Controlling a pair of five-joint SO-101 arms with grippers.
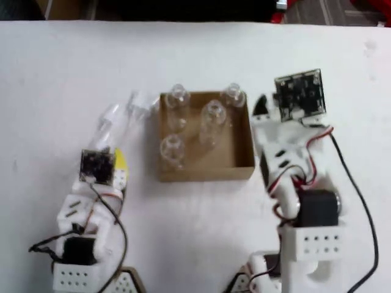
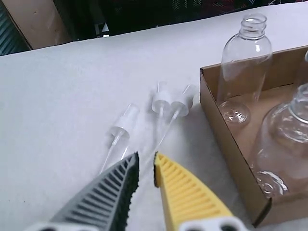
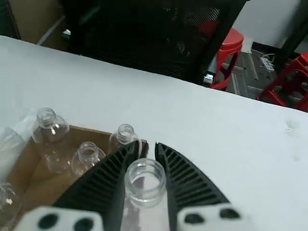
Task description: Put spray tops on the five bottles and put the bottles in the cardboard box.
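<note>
R pincer is clamped on a clear held bottle, black fingers either side of its body just below the open neck, no top on it. It sits by the box's far right corner; can't tell if it's over the box or just outside. L pincer: grey + yellow fingers a little apart w/ nothing btwn them, low over the table, left of the box, tips toward the spray tops.

White table carries everything. Cardboard box sits mid-table btwn the two arms, open side up. Four clear bottles stand upright inside, all w/o tops: far-left bottle, far-right bottle, middle bottle, near-left bottle.

Two spray tops w/ thin dip tubes lie side by side on the table near the box's left wall. A third spray top lies near them, farther from the box.
</note>
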